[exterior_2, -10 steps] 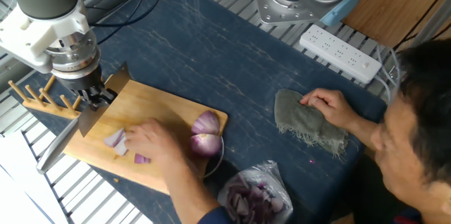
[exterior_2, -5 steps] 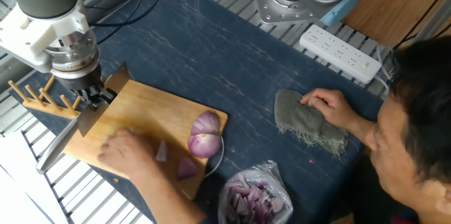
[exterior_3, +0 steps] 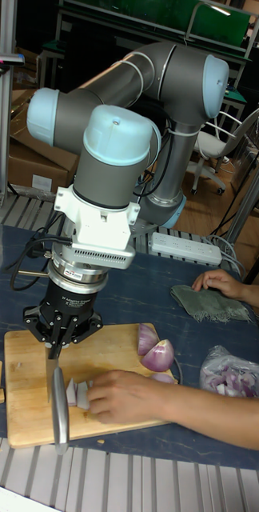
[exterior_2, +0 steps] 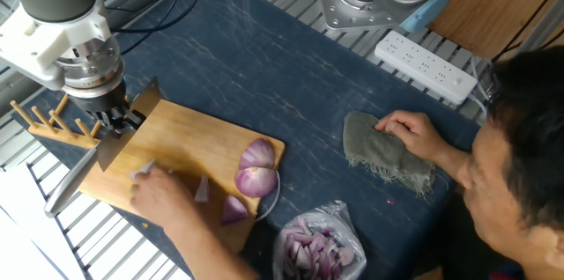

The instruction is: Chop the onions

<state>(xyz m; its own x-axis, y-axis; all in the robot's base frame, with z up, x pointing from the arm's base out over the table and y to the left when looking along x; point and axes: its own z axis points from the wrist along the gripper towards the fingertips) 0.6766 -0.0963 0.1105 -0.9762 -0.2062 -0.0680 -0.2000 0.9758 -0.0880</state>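
Black claw (exterior_3: pixel 59 340) pinching steel-bladed knife (exterior_3: pixel 59 404) over pale wooden cutting board (exterior_2: pixel 189 135). Person's hand (exterior_2: pixel 159 194) on board beside glossy purple red onion halves (exterior_2: pixel 256 168), small slices (exterior_2: pixel 202 190).

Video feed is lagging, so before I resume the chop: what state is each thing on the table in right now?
gripper: shut on the knife, over the board's end
knife: held, blade pointing down at the board
cutting board: flat on the table
onion halves: uncut, at the board's corner
onion wedges: cut, loose on board
person's hand: on the board, near the blade
cloth: crumpled, under the other hand
plastic bag: open, holding onion bits
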